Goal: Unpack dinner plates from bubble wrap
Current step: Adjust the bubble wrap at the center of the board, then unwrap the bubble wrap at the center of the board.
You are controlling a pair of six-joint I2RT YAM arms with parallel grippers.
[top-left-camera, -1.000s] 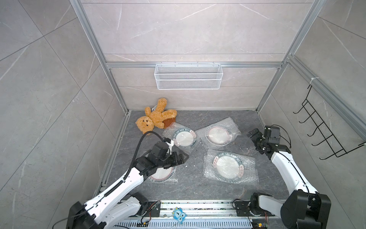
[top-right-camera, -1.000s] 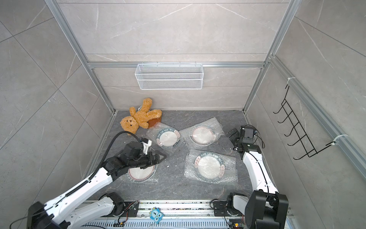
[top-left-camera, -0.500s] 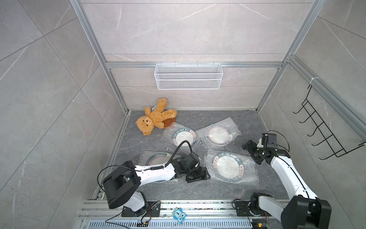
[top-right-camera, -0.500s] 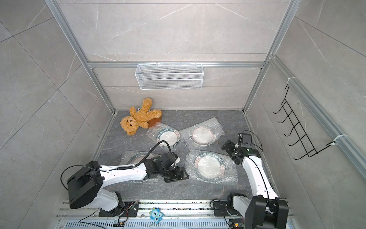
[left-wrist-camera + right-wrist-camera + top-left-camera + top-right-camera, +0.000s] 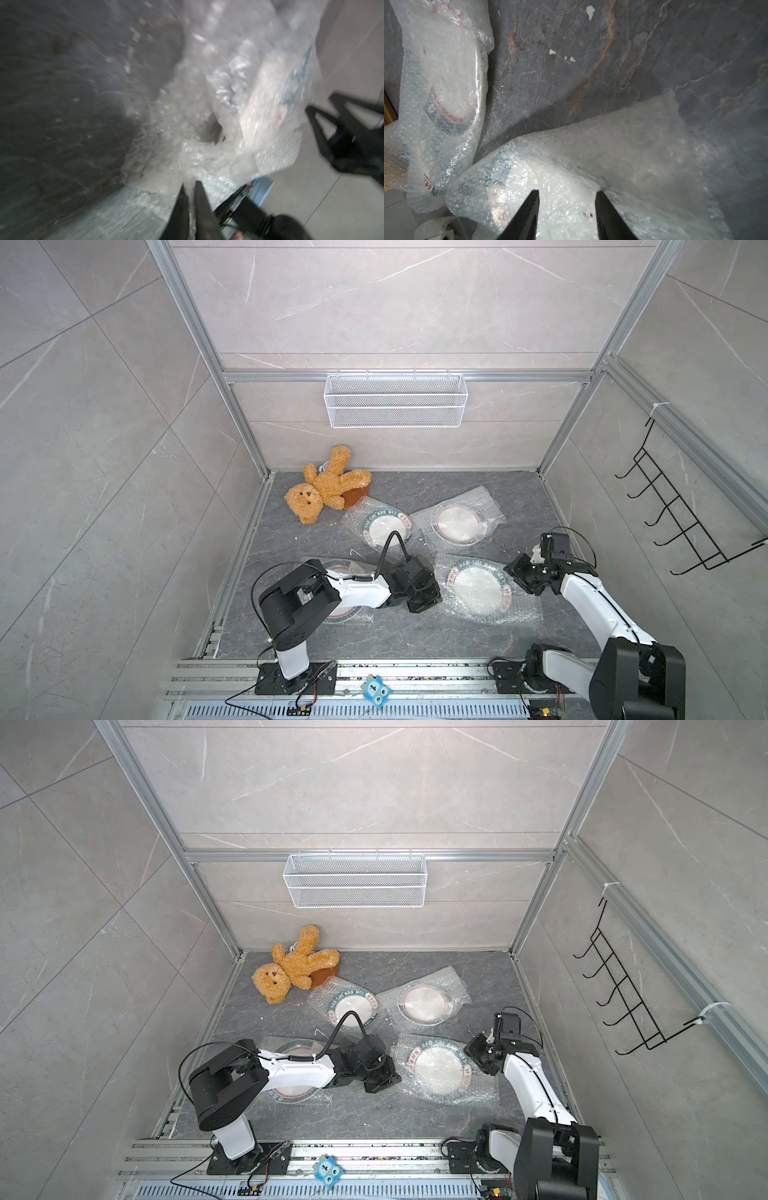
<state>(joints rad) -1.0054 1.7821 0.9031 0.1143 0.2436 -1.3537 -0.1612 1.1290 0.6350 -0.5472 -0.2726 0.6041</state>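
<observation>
At the front of the bench [image 5: 415, 639], the left claw [image 5: 190, 183] is pinched together on the bubble wrap [image 5: 207, 158] of a flat-lying dinner plate [image 5: 476, 587], the right claw [image 5: 568, 192] stands apart over its opposite edge, and two more wrapped plates [image 5: 457, 524] lie farther back.

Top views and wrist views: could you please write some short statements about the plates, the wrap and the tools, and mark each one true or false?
1. Four plates lie on the grey surface, each in bubble wrap. True.
2. The left tool is shut on bubble wrap. True.
3. The teddy bear sits in the wire basket. False: it lies on the grey surface near a back corner; the basket hangs on the wall.
4. The right tool holds a bare plate. False: its fingers stand apart over wrap, and no plate is bare.
</observation>
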